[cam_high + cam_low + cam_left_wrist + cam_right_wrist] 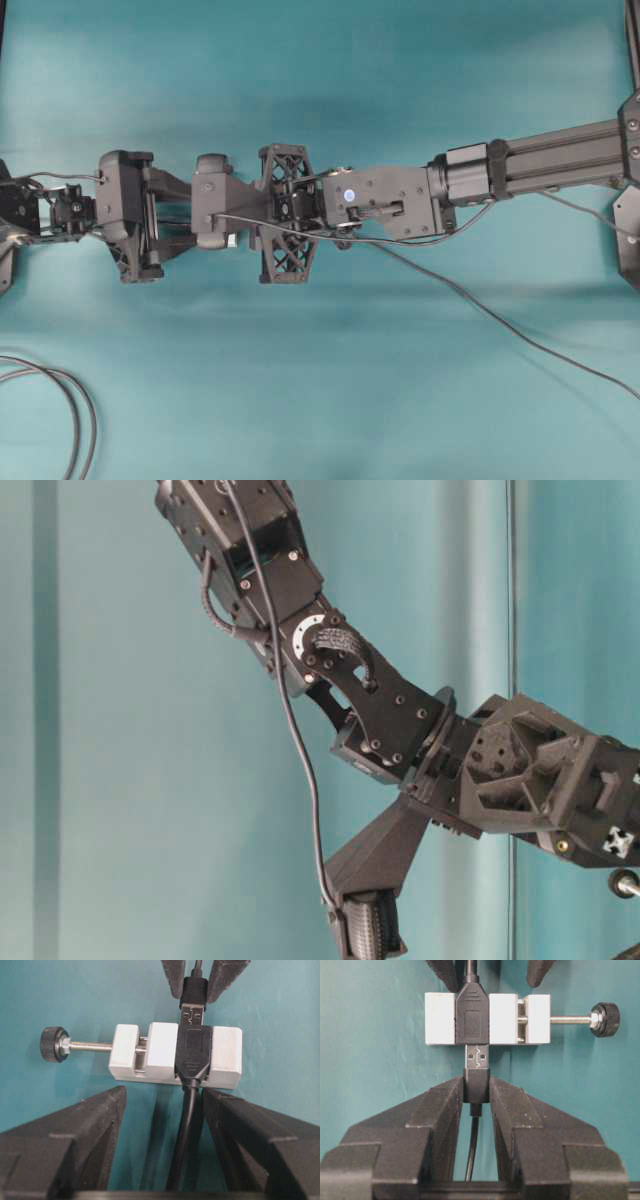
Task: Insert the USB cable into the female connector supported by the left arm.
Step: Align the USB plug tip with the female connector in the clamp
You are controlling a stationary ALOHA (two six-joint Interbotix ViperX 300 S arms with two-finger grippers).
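The two arms meet tip to tip at mid-table in the overhead view, the left arm [165,210] reaching in from the left, the right arm [480,175] stretched out level from the right. The left hand [162,1110] has its fingers spread wide. The right hand [476,1092] pinches the USB cable [476,1085] by its plug.

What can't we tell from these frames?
- Exactly how deep the USB cable sits in the female connector: part of the metal plug shows in both wrist views, but not its tip.
- Overhead: the joint is hidden under the right pincer.
- Table-level: the connector is out of frame.
- Left pincer contact with the block: unclear.
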